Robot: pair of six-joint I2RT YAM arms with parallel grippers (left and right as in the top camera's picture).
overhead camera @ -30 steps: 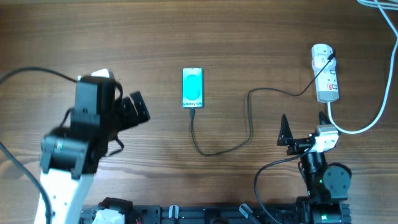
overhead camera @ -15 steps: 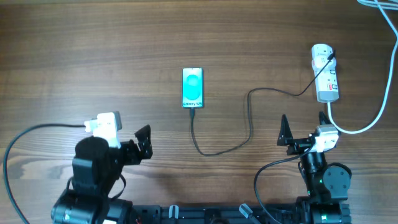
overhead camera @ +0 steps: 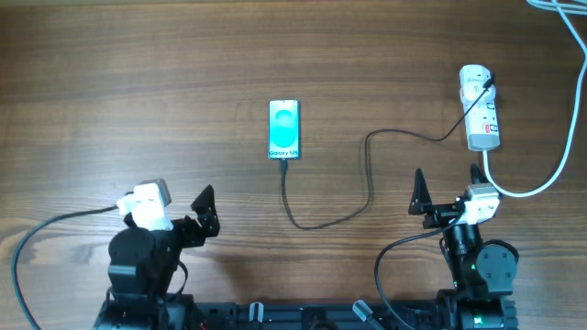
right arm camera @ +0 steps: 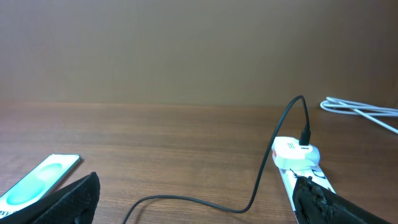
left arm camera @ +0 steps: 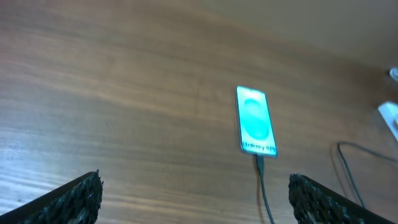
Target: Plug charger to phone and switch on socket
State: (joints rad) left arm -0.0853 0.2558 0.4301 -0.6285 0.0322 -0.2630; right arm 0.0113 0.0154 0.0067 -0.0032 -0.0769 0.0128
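Observation:
The phone (overhead camera: 284, 129) lies flat at the table's middle, its turquoise screen up; it also shows in the left wrist view (left arm camera: 255, 119) and the right wrist view (right arm camera: 34, 182). The thin black charger cable (overhead camera: 367, 174) curls from the socket (overhead camera: 481, 117) to the phone's near end, where its plug tip (left arm camera: 259, 163) meets the phone's edge. The white socket lies at the right (right arm camera: 298, 155) with a black plug in its far end. My left gripper (overhead camera: 206, 213) is open and empty at the front left, well short of the phone. My right gripper (overhead camera: 448, 188) is open and empty, just in front of the socket.
A thick white lead (overhead camera: 550, 179) loops from the socket's near end to the table's right edge and back corner (right arm camera: 360, 111). The arm bases stand along the front edge. Bare wood lies left of the phone.
My left arm has drawn back from left of the phone to the front-left edge, with its gripper still open. The right arm, phone, cable and socket have not moved.

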